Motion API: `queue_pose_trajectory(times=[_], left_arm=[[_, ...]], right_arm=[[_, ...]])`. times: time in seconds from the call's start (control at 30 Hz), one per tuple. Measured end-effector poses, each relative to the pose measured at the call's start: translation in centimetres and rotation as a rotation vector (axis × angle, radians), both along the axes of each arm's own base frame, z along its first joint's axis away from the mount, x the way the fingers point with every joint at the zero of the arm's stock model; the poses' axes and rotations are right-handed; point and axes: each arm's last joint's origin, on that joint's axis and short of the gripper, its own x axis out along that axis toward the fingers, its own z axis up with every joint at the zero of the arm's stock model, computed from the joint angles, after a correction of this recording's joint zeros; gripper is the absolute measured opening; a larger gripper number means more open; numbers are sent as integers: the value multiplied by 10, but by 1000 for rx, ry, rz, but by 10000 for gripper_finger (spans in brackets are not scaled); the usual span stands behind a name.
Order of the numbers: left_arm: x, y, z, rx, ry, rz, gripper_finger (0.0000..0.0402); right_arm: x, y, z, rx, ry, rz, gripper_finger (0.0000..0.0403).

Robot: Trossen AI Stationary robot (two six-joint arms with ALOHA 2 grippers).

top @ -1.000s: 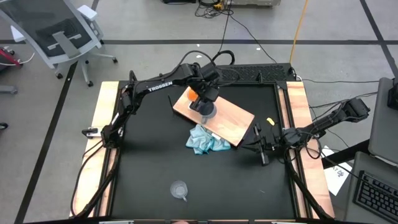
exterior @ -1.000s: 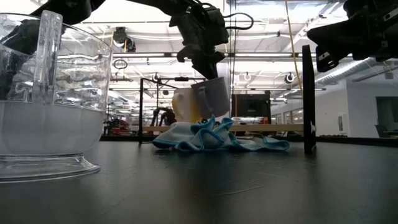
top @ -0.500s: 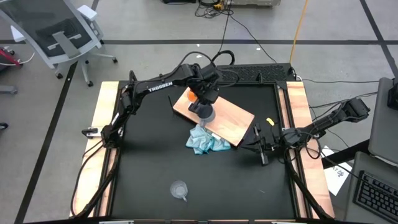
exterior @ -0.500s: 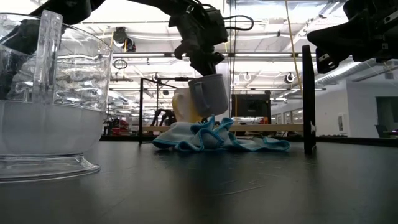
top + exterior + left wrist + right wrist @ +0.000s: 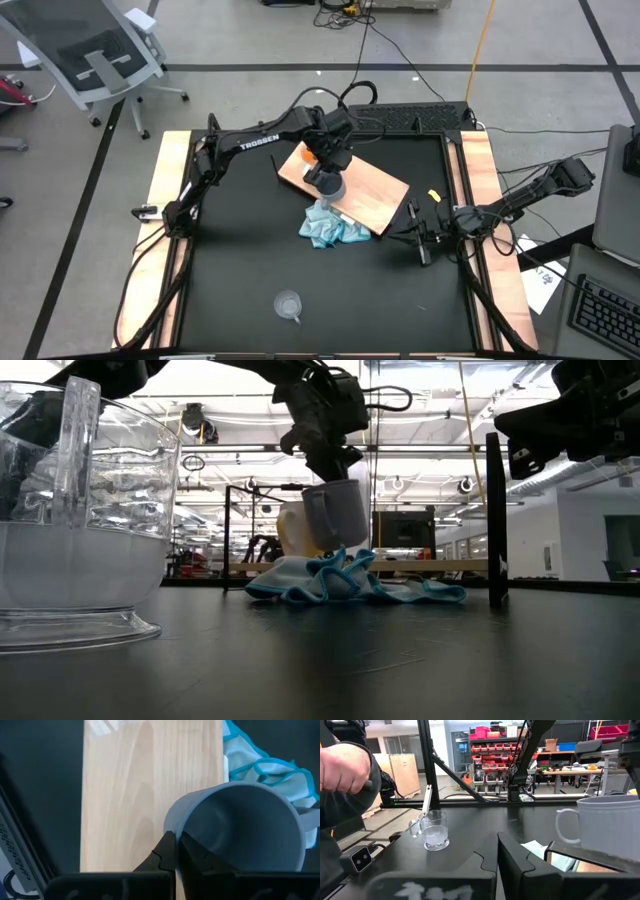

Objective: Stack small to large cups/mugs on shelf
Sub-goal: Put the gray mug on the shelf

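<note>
My left gripper (image 5: 326, 165) is shut on the grey-blue mug (image 5: 331, 184) above the near side of the light-wood shelf (image 5: 370, 190). In the low view the mug (image 5: 336, 515) hangs under the gripper (image 5: 335, 468). The orange mug (image 5: 308, 150) stands on the shelf's far left end. The clear cup (image 5: 289, 305) stands on the black table near its front edge. My right gripper (image 5: 421, 240) waits shut at the table's right side, holding nothing. My left gripper holds the grey-blue mug by its rim (image 5: 175, 831), one finger inside (image 5: 197, 854) and one outside the wall. The fingers come steeply from above. The mug hangs nearly upright below them, mouth up, its handle (image 5: 318, 520) to the side, and appears clear of the shelf.
A crumpled light blue cloth (image 5: 333, 225) lies against the shelf's near edge, just below the held mug. A small yellow piece (image 5: 434, 194) lies near the table's right side. In the right wrist view a person's hand (image 5: 342, 767) shows beyond the table.
My left gripper has turned a little at the wrist while staying over the same spot. The grey-blue mug, tilted a second ago, now hangs closer to upright.
</note>
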Motion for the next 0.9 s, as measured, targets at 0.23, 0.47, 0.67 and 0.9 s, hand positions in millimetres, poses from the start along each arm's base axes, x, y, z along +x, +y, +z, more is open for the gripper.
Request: queue_pose_trajectory(times=[0.23, 0.47, 0.67, 0.9], left_arm=[[1, 0, -1, -17, -4, 1, 3], [7, 2, -14, 5, 21, 5, 3], [6, 3, -13, 19, 21, 5, 3], [8, 5, -18, 3, 15, -1, 3]], right_arm=[[0, 0, 0, 1, 0, 0, 0], [0, 0, 1, 3, -5, 0, 0], [0, 0, 1, 7, -6, 0, 0], [0, 0, 1, 5, -6, 0, 0]])
